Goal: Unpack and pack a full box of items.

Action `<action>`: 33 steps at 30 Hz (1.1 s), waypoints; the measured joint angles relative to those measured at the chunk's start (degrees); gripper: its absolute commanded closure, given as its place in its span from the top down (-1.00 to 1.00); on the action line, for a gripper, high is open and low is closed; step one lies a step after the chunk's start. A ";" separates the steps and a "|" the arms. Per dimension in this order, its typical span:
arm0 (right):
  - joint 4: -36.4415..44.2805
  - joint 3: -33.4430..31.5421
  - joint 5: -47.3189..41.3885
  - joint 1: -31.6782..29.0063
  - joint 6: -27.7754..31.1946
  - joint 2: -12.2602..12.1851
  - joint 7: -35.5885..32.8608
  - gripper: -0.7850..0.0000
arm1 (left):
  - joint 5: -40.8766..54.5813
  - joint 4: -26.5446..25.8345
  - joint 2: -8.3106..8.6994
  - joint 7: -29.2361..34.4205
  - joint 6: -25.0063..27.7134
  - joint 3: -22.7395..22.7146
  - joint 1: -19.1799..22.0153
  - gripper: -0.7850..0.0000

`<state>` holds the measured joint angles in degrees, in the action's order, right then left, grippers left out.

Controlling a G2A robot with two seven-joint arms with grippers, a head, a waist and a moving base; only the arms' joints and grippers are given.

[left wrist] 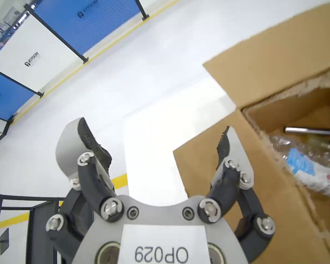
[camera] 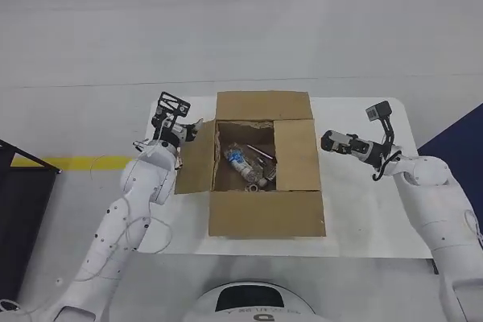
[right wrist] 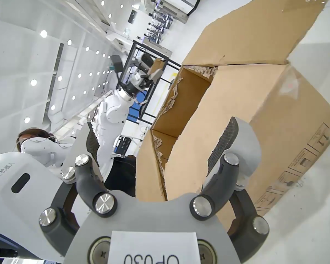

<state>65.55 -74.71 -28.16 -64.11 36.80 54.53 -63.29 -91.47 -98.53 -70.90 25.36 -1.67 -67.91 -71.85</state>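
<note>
An open cardboard box (camera: 298,153) stands in the middle of the white table (camera: 362,233), three flaps folded outward and the right one folded inward over part of the opening. Inside lie a crumpled clear plastic bottle (camera: 243,162) with a blue label, a thin dark pen-like rod (camera: 260,151) and other small items. My left gripper (camera: 191,129) hovers open at the box's left flap (left wrist: 209,160), one finger over the cardboard edge. The bottle (left wrist: 305,163) and rod (left wrist: 310,130) show past that flap. My right gripper (camera: 326,142) is open just beside the right flap (right wrist: 236,105), empty.
A black metal frame (camera: 16,157) stands off the table's left side, with a yellow floor line (camera: 88,163) behind it. Blue and white partition panels (left wrist: 57,28) stand across the floor. Bare table surface lies right of the box and along its front.
</note>
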 measured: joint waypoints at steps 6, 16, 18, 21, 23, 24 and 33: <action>-0.41 -0.52 1.31 -1.42 0.01 -0.16 1.02 1.00 | -4.51 -1.26 -1.15 2.59 9.86 10.42 2.32 1.00; -3.42 3.16 -0.29 0.86 -0.89 0.89 -1.74 1.00 | -7.47 11.18 -4.91 7.36 14.13 24.39 10.12 1.00; -4.47 4.62 -0.99 1.84 -0.78 1.35 -2.73 1.00 | -4.53 14.04 -5.91 5.57 13.89 25.58 11.64 1.00; -5.95 6.49 -2.21 3.22 -0.39 2.02 -3.99 1.00 | 2.90 16.78 -7.32 0.88 13.96 25.80 13.83 1.00; -6.81 7.45 -3.25 3.84 -0.19 2.40 -4.42 1.00 | 8.17 16.99 -8.07 -3.00 14.14 25.36 14.83 1.00; -7.08 7.75 -3.60 4.02 -0.21 2.51 -4.47 1.00 | 9.63 16.81 -8.27 -4.61 14.31 25.18 15.15 1.00; -9.32 4.84 -7.79 2.27 0.99 1.47 -3.20 1.00 | 10.36 15.96 -10.15 -10.39 12.91 27.21 18.11 1.00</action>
<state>56.23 -69.86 -35.95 -61.84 37.79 56.01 -66.49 -81.12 -82.57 -81.06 14.97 11.25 -40.71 -53.74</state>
